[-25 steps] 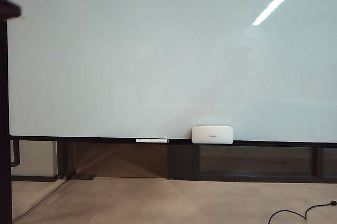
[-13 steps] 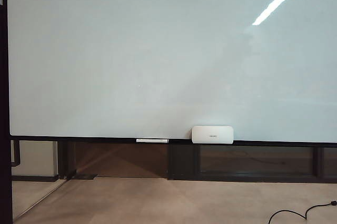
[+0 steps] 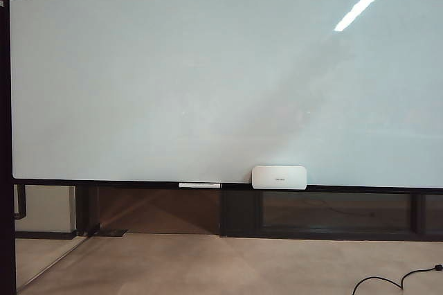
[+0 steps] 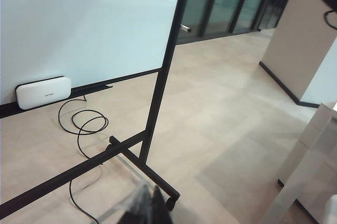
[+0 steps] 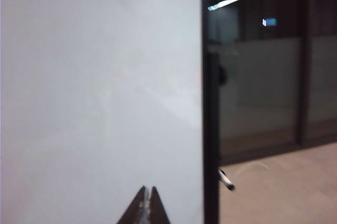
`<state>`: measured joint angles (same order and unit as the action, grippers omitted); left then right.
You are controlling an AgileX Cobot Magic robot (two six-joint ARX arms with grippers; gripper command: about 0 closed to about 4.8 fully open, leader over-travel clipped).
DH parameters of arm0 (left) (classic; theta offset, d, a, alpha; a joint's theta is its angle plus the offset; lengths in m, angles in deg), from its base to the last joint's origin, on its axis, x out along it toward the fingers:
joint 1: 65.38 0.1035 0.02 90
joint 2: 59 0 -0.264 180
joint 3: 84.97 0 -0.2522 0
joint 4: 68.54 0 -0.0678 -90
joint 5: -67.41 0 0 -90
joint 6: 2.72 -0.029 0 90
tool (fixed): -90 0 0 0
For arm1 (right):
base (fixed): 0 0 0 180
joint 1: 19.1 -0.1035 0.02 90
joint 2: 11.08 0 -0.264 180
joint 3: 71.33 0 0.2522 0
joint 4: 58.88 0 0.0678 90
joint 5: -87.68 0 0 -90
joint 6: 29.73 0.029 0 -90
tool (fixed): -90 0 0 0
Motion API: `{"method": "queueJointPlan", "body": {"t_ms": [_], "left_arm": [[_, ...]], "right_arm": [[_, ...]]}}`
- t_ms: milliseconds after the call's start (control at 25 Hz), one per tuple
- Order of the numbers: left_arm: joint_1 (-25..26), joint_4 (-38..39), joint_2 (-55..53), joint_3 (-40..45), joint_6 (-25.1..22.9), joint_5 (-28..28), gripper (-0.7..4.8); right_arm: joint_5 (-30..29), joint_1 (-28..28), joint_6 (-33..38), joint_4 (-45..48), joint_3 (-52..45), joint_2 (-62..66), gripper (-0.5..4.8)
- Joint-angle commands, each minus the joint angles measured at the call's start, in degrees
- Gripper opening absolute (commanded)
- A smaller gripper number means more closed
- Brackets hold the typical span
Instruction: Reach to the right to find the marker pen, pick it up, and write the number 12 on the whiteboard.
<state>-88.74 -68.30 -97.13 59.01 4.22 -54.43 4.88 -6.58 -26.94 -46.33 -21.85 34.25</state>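
The whiteboard [image 3: 221, 73] is seen filling the exterior view. The right claw [image 5: 147, 203] is pressed shut, empty, before it; the left claw [image 4: 150, 208] is also closed on nothing. The marker pen [image 5: 226, 180] is glimpsed at four o'clock past the frame.

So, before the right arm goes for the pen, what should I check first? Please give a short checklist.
1. Pen found: cannot tell. A small white stub with a dark tip juts out past the frame; it may be the pen.
2. Right gripper open for a grasp: not ok. It is shut, facing the board.
3. Right gripper empty: ok.
4. Left gripper open or shut: shut; its blurred tips show, above the floor.
5. Board blank: ok, no marks.
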Motion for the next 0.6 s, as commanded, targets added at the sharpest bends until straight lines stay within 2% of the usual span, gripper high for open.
{"method": "queueJointPlan", "body": {"t_ms": [40,200,399,599], "left_arm": [[0.0,-0.9,-0.5,-0.3,-2.0,-0.5,-0.05],[0.0,-2.5,-1.7,-0.3,-4.8,0.9,-0.05],[0.1,-6.3,-5.3,-0.3,-4.6,1.2,-0.05],[-0.7,-7.7,-7.3,-0.3,-3.7,2.0,-0.05]], "right_arm": [[-4.3,4.3,-0.9,3.2,0.3,3.8,0.21],[-7.1,8.3,0.7,10.7,0.3,12.3,0.21],[-10.2,9.3,1.7,15.9,0.4,21.9,0.21],[-10.1,9.5,1.7,22.5,0.5,32.0,0.21]]}}
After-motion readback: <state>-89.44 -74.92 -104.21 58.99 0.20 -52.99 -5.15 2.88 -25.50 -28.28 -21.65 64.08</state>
